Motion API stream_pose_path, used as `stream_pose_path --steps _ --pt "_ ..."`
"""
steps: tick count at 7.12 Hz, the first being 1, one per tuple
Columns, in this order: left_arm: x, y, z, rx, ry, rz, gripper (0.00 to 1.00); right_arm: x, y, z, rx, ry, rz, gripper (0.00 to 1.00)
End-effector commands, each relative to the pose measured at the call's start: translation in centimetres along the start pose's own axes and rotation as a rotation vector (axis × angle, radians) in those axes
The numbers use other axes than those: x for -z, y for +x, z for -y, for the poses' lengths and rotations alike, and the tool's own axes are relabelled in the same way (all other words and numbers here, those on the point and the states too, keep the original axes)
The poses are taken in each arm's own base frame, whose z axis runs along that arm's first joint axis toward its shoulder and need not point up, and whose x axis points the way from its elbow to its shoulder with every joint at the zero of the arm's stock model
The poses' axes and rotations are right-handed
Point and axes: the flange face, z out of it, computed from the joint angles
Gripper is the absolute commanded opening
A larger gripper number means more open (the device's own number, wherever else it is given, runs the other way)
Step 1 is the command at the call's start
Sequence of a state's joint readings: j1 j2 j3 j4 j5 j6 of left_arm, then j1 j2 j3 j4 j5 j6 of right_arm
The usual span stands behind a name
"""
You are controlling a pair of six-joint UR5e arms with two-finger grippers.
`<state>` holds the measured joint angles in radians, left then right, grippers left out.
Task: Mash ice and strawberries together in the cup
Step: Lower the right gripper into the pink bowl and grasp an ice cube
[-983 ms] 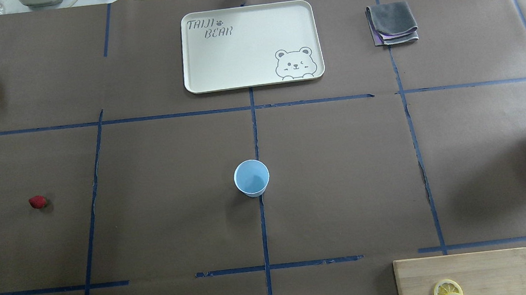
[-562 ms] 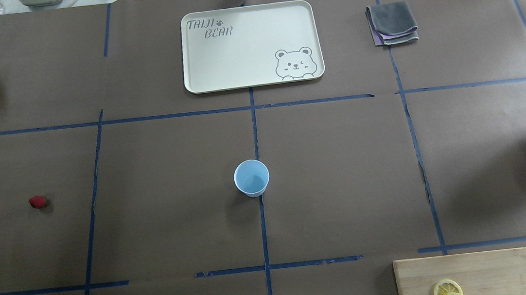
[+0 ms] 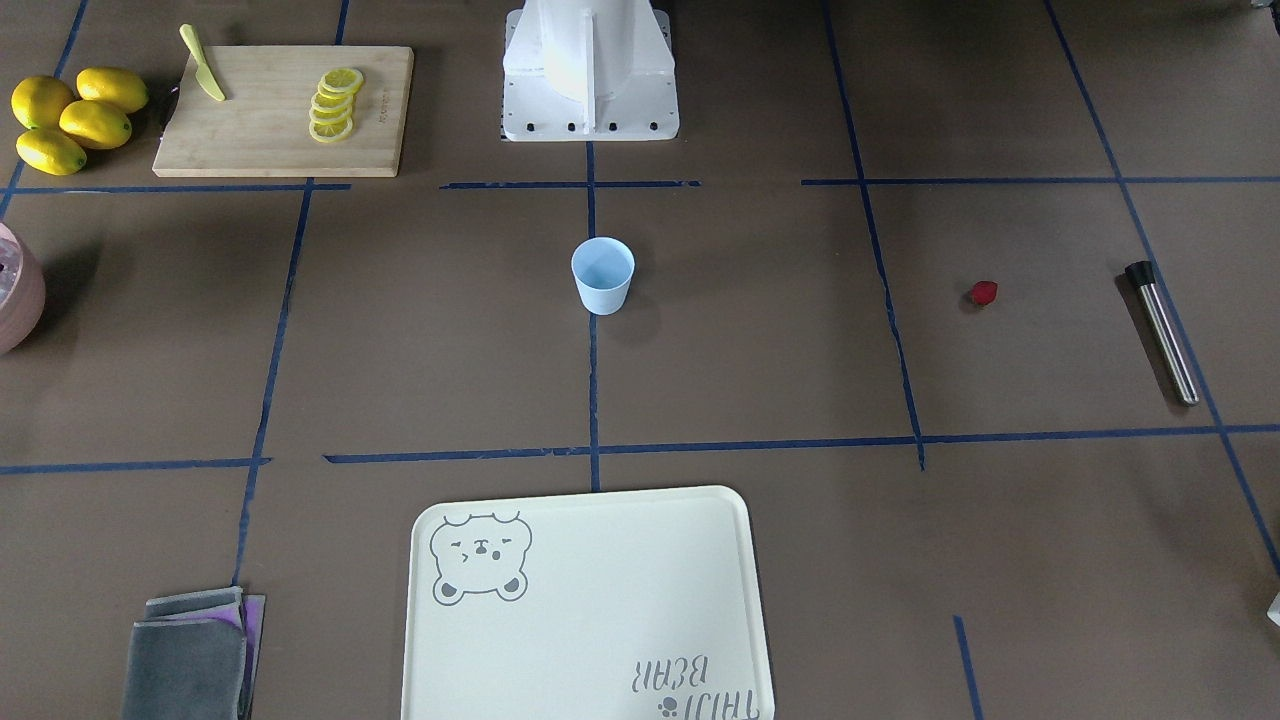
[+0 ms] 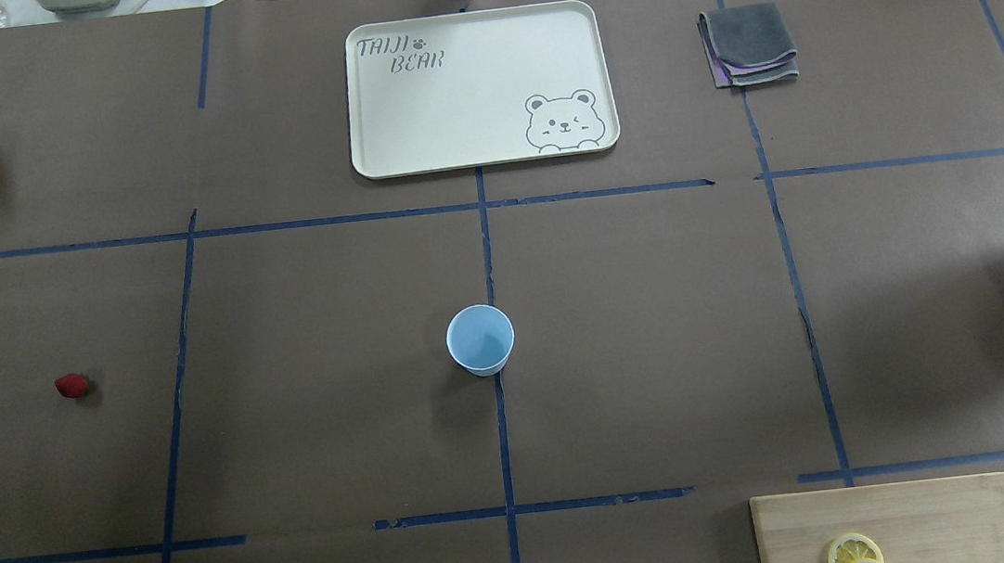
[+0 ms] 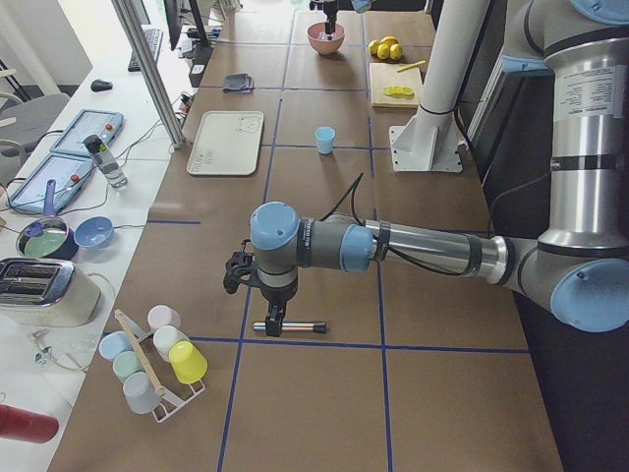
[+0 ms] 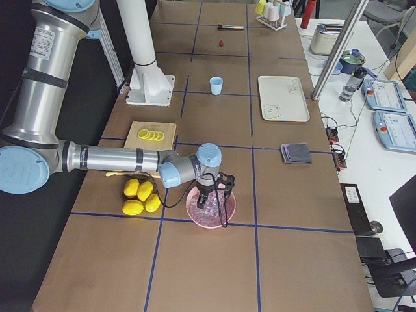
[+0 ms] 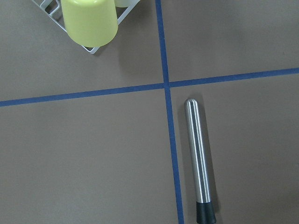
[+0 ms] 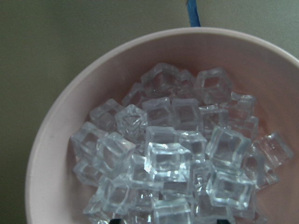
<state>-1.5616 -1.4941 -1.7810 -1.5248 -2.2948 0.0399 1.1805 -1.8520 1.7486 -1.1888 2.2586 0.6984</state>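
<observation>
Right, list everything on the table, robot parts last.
cup: one, pale blue, table centre
strawberry: one, dark red, robot's left side
ice: many cubes, clear, in the bowl
bowl: one, pink, robot's far right
rod: one, steel, far left
tray: one, cream, opposite the robot
cloth: one, grey, beside the tray
board: one, wooden, robot's right
lemon slices: several, yellow, on the board
knife: one, yellow-green, on the board
lemons: four, yellow, beside the board
cup rack: one, pastel cups, far left
left gripper: one, black, above the rod
right gripper: one, black, over the bowl
</observation>
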Motion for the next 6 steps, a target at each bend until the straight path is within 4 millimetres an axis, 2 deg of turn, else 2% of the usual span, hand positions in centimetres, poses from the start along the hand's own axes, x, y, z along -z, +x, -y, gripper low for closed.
stream_pose_path --steps 1,2,4,5,6 --pt "0.1 0.1 0.0 -0.001 0.001 -0.001 1.00 0.0 0.0 0.1 -0.020 0.007 -0.006 0.51" --pt "0.2 0.2 0.0 -0.002 0.003 -0.001 1.00 0.1 -0.1 0.2 -0.040 0.010 -0.006 0.44" --pt "0.2 0.2 -0.1 -0.003 0.005 -0.001 1.00 0.6 -0.6 0.2 -0.024 0.021 0.005 0.15" --pt "0.3 0.3 -0.1 -0.004 0.006 -0.001 1.00 1.8 -1.3 -0.3 0.003 0.050 0.027 0.01" --pt "0.4 0.3 -0.1 -0.003 0.008 -0.004 1.00 4.6 -3.2 -1.6 0.028 0.071 0.067 0.00"
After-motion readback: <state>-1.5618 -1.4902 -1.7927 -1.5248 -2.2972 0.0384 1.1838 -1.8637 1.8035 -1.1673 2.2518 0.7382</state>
